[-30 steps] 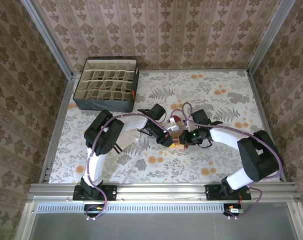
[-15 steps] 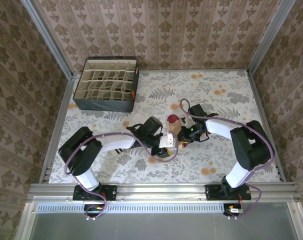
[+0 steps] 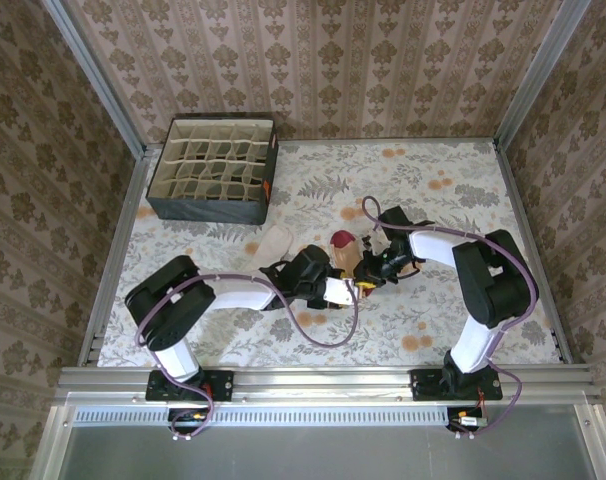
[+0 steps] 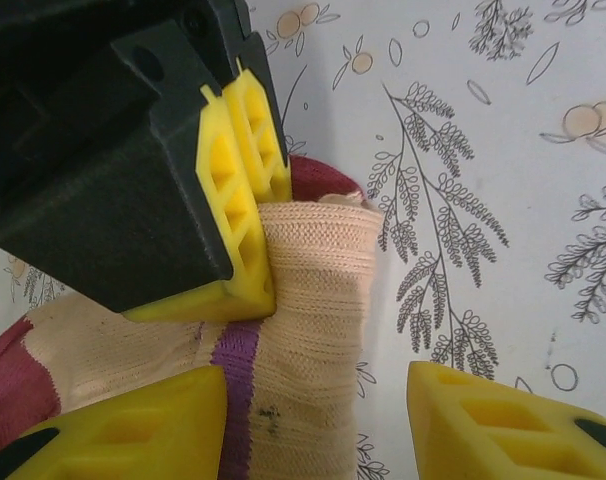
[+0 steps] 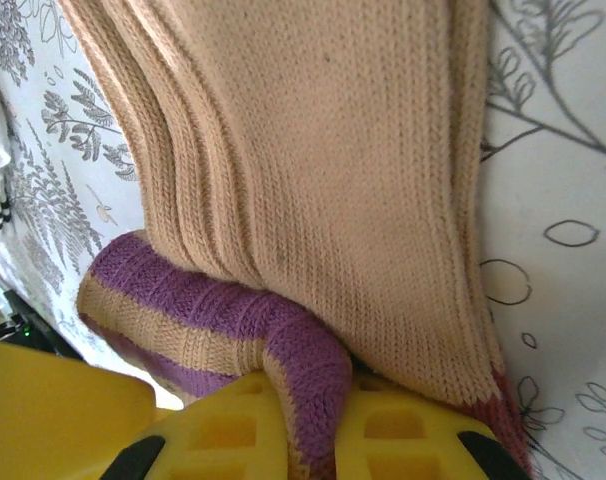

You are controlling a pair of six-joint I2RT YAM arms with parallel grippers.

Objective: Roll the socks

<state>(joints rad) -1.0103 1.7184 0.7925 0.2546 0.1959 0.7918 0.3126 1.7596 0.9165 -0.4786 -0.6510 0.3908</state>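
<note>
The tan sock [image 3: 347, 258] with its maroon toe lies mid-table, partly folded. My right gripper [image 3: 367, 274] is shut on its purple-striped cuff [image 5: 193, 300], the cuff pinched between the yellow fingertips [image 5: 403, 440]. In the left wrist view the tan sock [image 4: 313, 300] runs between the jaws of my left gripper [image 4: 318, 425], which stands open. Its left finger [image 4: 123, 430] is against the fabric and its right finger is well clear of it. The right gripper's yellow finger [image 4: 238, 190] presses on the sock from above. The cream sock [image 3: 268, 244] lies flat behind the left arm.
A dark fabric organiser box [image 3: 215, 172] with several small cells stands at the back left. Metal rails edge the floral tablecloth [image 3: 453, 190]. Both arms reach low across the middle, and their cables loop over the cloth near the socks.
My left gripper has opened and let go of the tan sock. The left arm has turned its gripper and swung its elbow toward the near side. The right gripper keeps its hold on the cuff.
</note>
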